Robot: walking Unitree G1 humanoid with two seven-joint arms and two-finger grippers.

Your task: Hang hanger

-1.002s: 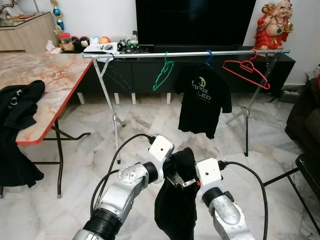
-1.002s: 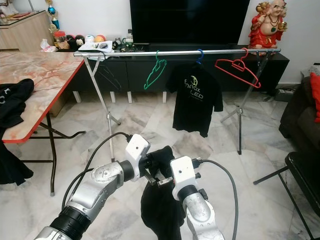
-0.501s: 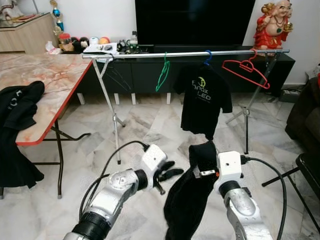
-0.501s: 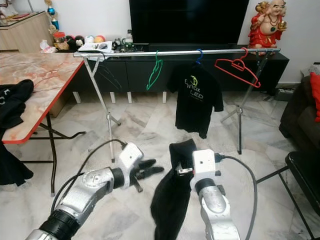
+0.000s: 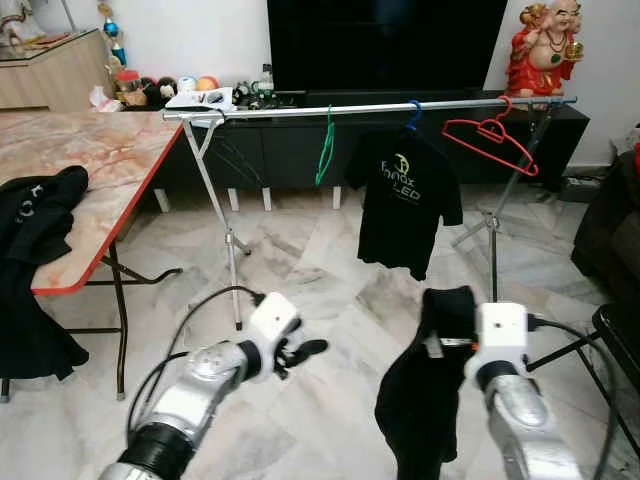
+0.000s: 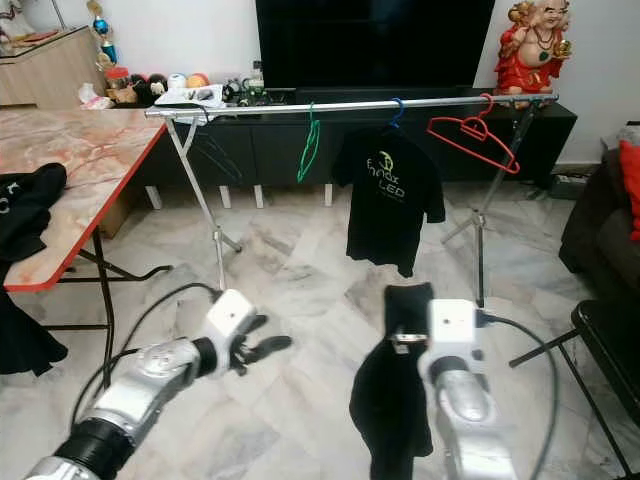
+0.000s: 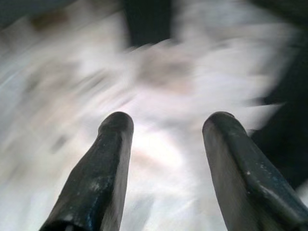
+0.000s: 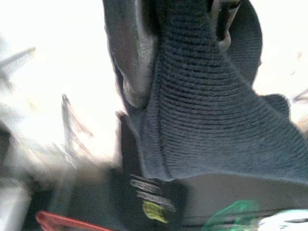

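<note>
1. I take the clothes rail (image 5: 370, 107) as my landmark; it runs across the room ahead of me, in front of the dark TV cabinet (image 5: 300, 140).
2. My right gripper (image 5: 447, 343) is low and well short of the rail, clamped on the collar of a black garment (image 5: 420, 400) that hangs limp beneath it. The right wrist view shows ribbed black fabric pinched between the fingers (image 8: 130, 53). No hanger is inside the cloth.
3. My left gripper (image 5: 300, 350) sits below the rail's left half, fingers spread apart and holding nothing. Its wrist view is blurred.
4. On the rail already: a green hanger (image 5: 324, 150), a black T-shirt (image 5: 405, 200) on a blue hanger, and a red hanger (image 5: 490, 140) near the right end.
5. To hang well, I'd put the garment on a hanger, walk closer, raise the right arm above rail height, aim for the gap between the T-shirt and the red hanger, then lower until the hook catches before letting go.
6. Keep the left arm clear of the rail's leg (image 5: 220, 220).
</note>
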